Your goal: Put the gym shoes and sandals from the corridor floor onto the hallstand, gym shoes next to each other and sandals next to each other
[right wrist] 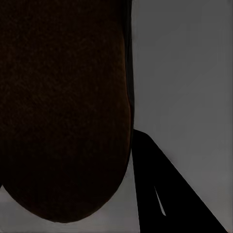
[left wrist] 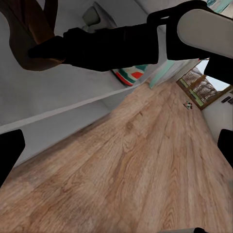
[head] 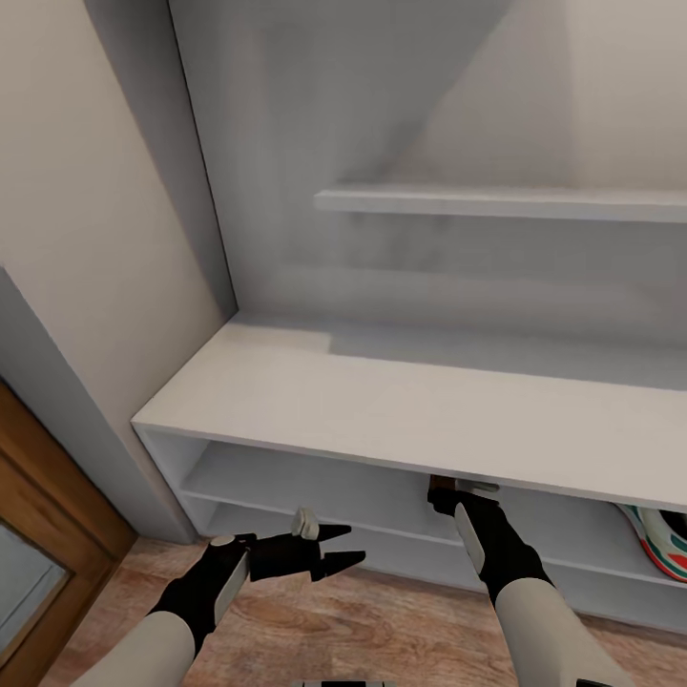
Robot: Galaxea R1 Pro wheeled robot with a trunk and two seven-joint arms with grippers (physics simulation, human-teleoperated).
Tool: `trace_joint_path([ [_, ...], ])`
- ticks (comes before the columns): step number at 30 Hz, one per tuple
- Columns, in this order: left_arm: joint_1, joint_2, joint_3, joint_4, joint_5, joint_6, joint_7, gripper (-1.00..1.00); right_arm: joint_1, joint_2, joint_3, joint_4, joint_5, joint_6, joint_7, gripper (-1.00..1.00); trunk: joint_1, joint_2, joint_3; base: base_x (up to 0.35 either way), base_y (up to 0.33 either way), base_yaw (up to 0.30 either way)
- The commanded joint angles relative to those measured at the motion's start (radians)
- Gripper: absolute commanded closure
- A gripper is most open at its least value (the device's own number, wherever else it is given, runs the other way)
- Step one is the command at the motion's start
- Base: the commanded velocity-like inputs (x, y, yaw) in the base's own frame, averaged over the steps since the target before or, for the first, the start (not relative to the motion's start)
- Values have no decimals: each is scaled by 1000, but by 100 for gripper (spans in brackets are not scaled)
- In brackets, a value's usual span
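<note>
My right gripper (head: 445,492) reaches under the bench of the pale hallstand (head: 401,410), into the upper shelf compartment. It is shut on a brown sandal (head: 438,489), which in the left wrist view (left wrist: 34,36) hangs dark and curved beside the black fingers. That sandal (right wrist: 63,107) looms dark in the right wrist view, with one finger (right wrist: 160,199) beside it. A white gym shoe (head: 660,544) with green and red marks sits inside the shelf at the right, seen also in the left wrist view (left wrist: 129,75). My left gripper (head: 351,542) hovers open over the corridor floor (left wrist: 145,165), holding nothing.
A floating shelf (head: 496,202) hangs above the bench. A grey wall and a brown wooden door frame (head: 43,534) close off the left side. Wood flooring runs along the front of the rack toward a distant window (left wrist: 204,87).
</note>
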Motion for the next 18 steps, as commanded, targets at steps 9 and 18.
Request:
trace_joint_path([
  [9, 0, 0, -5, 1, 10, 10, -1, -100, 0, 1, -3, -2, -4, 5, -6, 100, 0, 0, -1, 5, 0, 0],
  [18, 0, 0, -6, 1, 10, 10, -1, -100, 0, 1, -4, -2, -5, 5, -6, -100, 0, 0, -1, 0, 0, 0],
])
